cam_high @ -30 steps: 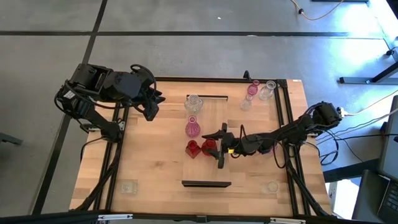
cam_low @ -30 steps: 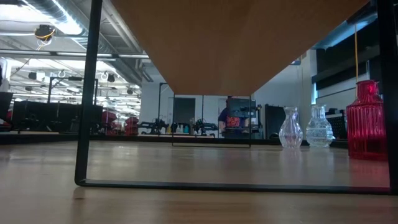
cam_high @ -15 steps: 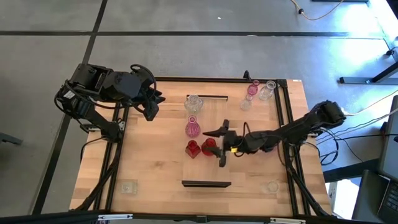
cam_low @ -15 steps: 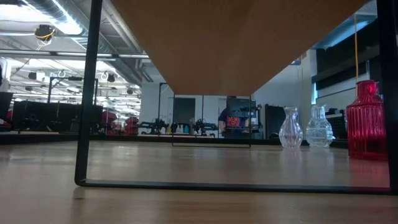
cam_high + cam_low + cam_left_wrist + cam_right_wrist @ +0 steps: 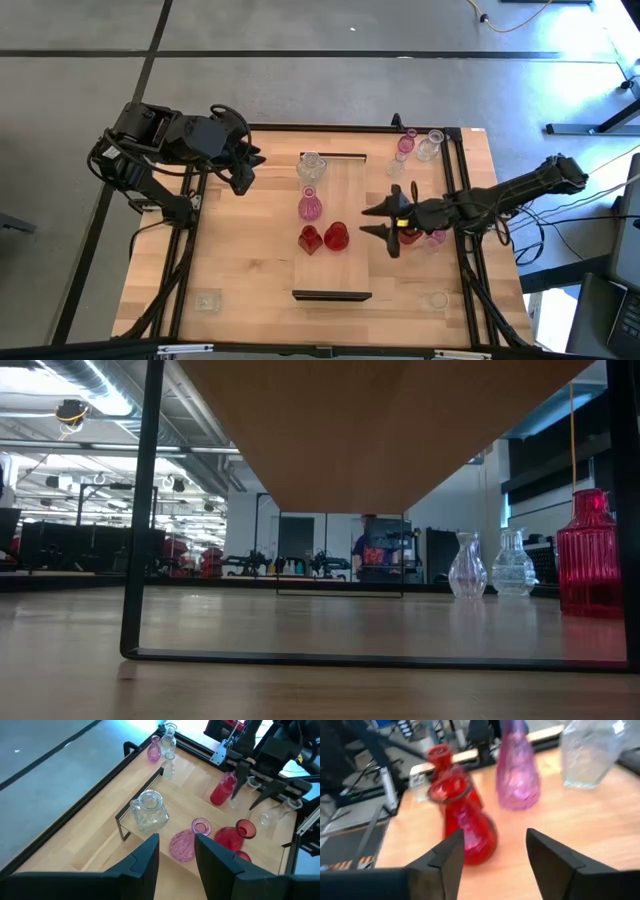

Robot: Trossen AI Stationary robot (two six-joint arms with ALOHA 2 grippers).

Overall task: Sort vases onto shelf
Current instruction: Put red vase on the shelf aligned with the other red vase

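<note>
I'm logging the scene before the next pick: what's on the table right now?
table: one, wood, black frame.
shelf: one, light wood, mid-table.
shelf vases: four; clear vase, pink vase, two red vases, along its left side.
corner vases: three, pink and clear, far right.
squat vases: two, clear, near corners.
half-hidden vases: at least two, red and pinkish, under right arm.
left gripper: open, empty, far left.
right gripper: open, empty, at shelf's right edge.

Wooden tabletop (image 5: 240, 260) w/ black frame (image 5: 455, 180), on grey concrete floor (image 5: 300, 80). Cable (image 5: 515, 20) trailing across floor (far edge). Beyond table, low view: workshop room w/ ceiling strip lights (image 5: 100, 400), dark equipment racks (image 5: 90, 545).
</note>
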